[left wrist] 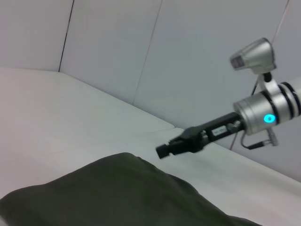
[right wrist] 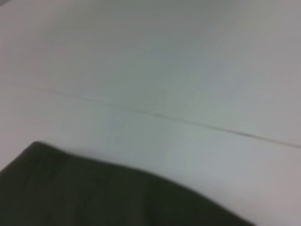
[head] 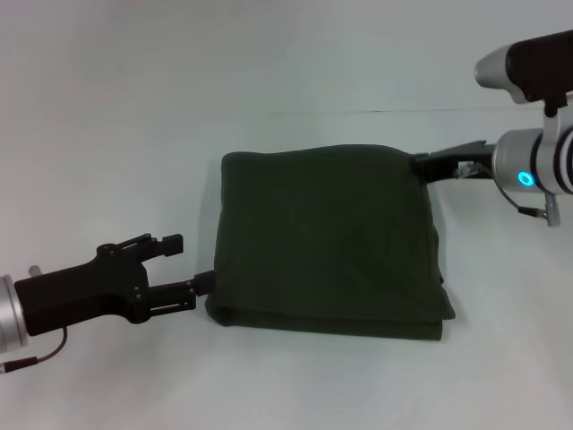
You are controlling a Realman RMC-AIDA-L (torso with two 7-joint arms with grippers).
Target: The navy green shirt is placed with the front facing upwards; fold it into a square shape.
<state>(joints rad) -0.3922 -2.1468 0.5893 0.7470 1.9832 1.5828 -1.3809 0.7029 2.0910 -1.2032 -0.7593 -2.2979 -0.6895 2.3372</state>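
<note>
— On the wide white tabletop (head: 295, 63), what is lying around the work, and is anything getting in the way?

— The pale surface is running back to a thin seam line, and in the left wrist view plain grey wall panels (left wrist: 141, 42) are standing behind it. Nothing is sitting between the arms and the cloth.

— Where is the garment lying?

— The dark olive-green soft cotton shirt (head: 327, 242) is resting at the middle of the table, already folded into a thick, roughly square bundle with its plain side up. Its stacked layers are showing along the near edge, and its slightly longer side is running from left to right.

— And the arms?

— The black left gripper (head: 204, 282) is reaching in low from the left, its tip touching the bundle's near left corner; its jaws are wide open. The silver-and-black right gripper (head: 419, 165) is touching the far right corner, and its jaws are closed.
</note>
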